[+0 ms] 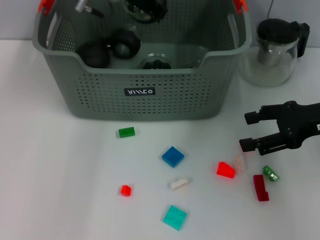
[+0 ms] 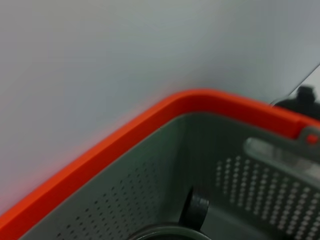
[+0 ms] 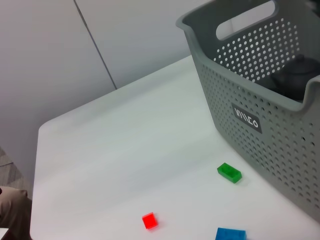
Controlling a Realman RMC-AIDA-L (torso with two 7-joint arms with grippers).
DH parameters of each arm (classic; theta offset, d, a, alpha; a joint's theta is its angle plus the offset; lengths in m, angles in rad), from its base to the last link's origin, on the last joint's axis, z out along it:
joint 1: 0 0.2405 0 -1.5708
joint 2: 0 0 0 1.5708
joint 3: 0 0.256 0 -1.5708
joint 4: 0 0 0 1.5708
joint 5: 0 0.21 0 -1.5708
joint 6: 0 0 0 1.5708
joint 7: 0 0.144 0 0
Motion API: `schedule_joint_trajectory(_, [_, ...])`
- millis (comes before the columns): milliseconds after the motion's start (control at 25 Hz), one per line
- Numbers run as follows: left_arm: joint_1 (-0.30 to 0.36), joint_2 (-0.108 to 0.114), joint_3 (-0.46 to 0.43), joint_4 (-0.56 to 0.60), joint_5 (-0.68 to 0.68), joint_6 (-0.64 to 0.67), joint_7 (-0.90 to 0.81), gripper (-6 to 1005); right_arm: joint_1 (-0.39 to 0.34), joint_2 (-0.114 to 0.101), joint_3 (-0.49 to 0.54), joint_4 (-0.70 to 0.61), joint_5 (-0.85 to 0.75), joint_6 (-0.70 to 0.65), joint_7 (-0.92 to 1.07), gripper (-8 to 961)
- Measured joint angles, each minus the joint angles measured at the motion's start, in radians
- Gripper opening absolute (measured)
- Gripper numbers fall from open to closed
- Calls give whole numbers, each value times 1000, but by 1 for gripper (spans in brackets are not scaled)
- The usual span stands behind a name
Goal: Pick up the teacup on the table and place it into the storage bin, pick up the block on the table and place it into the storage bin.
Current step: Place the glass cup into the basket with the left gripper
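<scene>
Your right gripper (image 1: 246,131) hovers open near the table's (image 1: 60,190) right edge.
The bin (image 1: 142,102) sits at the far edge, teacups inside; blocks (image 1: 173,156) lie scattered before it. Left gripper: can't tell.

bin: large grey-green perforated plastic storage bin (image 1: 150,97) stood upright at the table's far side, orange clips on its handles, black label facing me | contents: dark rounded teaware lay inside | blocks: small green plastic block (image 1: 126,132) lay just before the bin; blue square block (image 1: 173,156) lay nearer me
</scene>
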Motion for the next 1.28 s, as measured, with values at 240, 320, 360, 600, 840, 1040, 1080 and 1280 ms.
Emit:
schedule_joint_trajectory(240, [-36,-35,7,-100,106,-114,-19,44,2,-1,-1,1,0,1,2,958])
schedule_joint_trajectory(320, [-35,-51,7,-107,142,-133,-24,44,0,-1,-2,0,0,3,2,958])
schedule_joint_trajectory(360, [-34,-57,7,-110,153,-139,-25,44,0,-1,-3,-1,0,3,2,958])
schedule_joint_trajectory(600, [-26,-93,7,-137,213,-199,-26,44,-3,-1,-6,-4,0,4,2,958])
schedule_joint_trajectory(840, [-24,-109,7,-152,242,-217,-26,45,-3,-1,-8,-5,0,4,0,958])
schedule_joint_trajectory(1040, [-21,-122,7,-153,265,-221,-25,48,-2,-1,-9,-5,-2,5,-3,958])
schedule_joint_trajectory(1080, [-19,-124,9,-153,265,-224,-25,49,-2,-1,-9,-5,-2,6,-3,958])
schedule_joint_trajectory(1280, [-12,-128,13,-148,266,-243,-28,54,-1,-1,-9,-5,-3,10,-5,958])
